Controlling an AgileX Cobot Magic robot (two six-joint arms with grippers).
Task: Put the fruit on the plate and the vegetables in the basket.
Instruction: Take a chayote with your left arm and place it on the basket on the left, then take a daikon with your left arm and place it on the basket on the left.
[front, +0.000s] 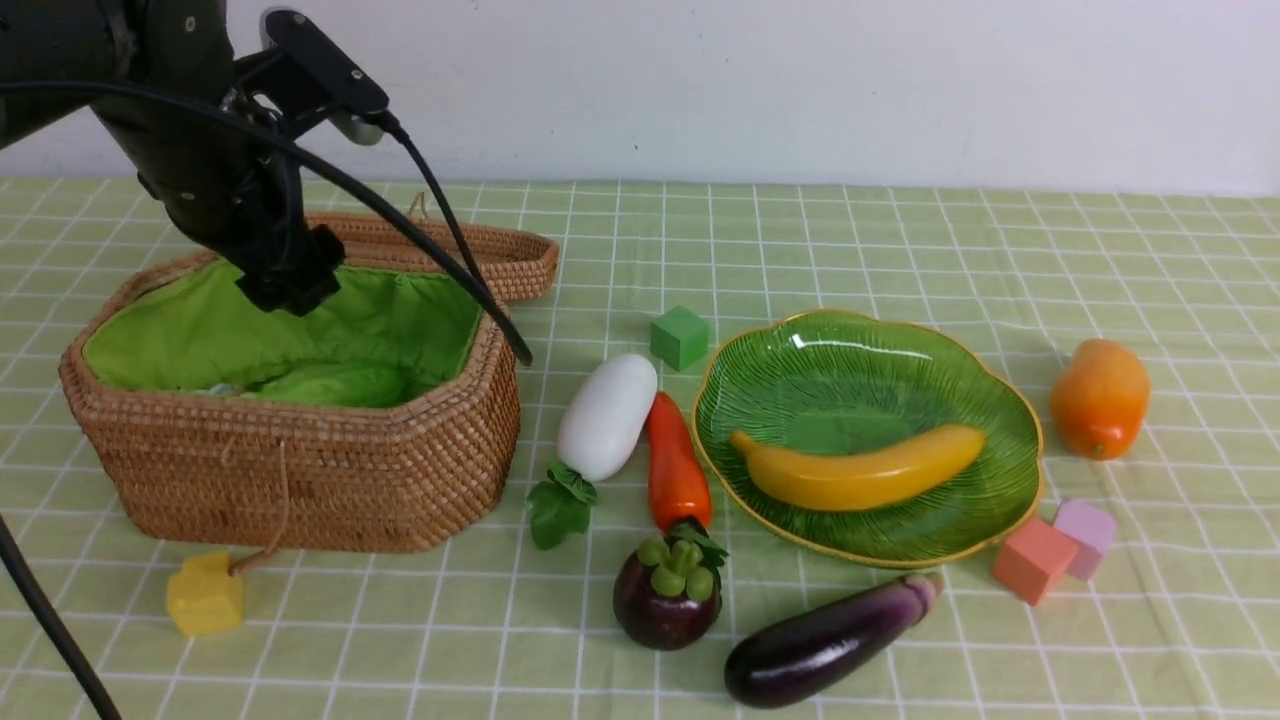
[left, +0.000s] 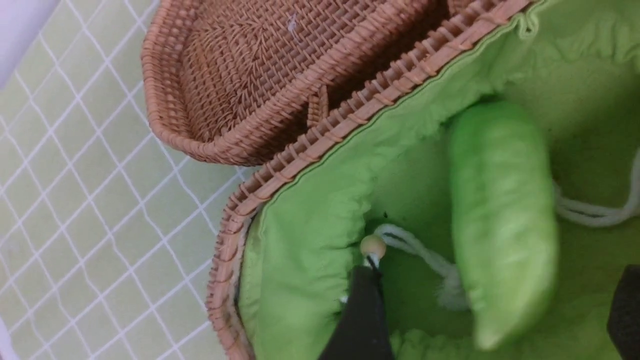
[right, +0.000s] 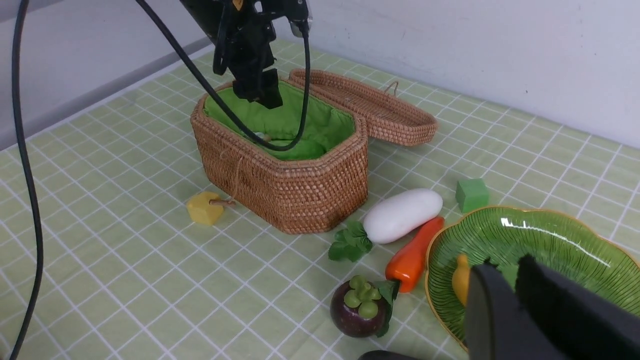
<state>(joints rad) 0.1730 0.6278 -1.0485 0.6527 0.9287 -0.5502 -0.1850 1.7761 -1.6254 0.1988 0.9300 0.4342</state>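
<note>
L gripper (front: 292, 288) above basket (front: 300, 480), left side.
Hovering w/ fingers wide apart over green gourd (left: 500, 225) inside on lining; R gripper (right: 507, 272) nearly closed, empty, held high away from plate (front: 900, 380) w/ banana (front: 860, 475).

The basket (front: 300, 470) sits on the left of the table (front: 900, 230), with its lid (front: 500, 255) lying just behind it. The gourd (left: 500, 215) is inside the basket. The plate (front: 900, 350) is to the right, and the banana (front: 860, 470) lies on it. The radish (front: 607, 415) and the carrot (front: 675, 465) lie side by side between the basket and the plate. The mangosteen (front: 665, 600) is at the carrot's near end. The eggplant (front: 820, 640) lies in front of the plate. The mango (front: 1098, 398) is right of the plate.
</note>
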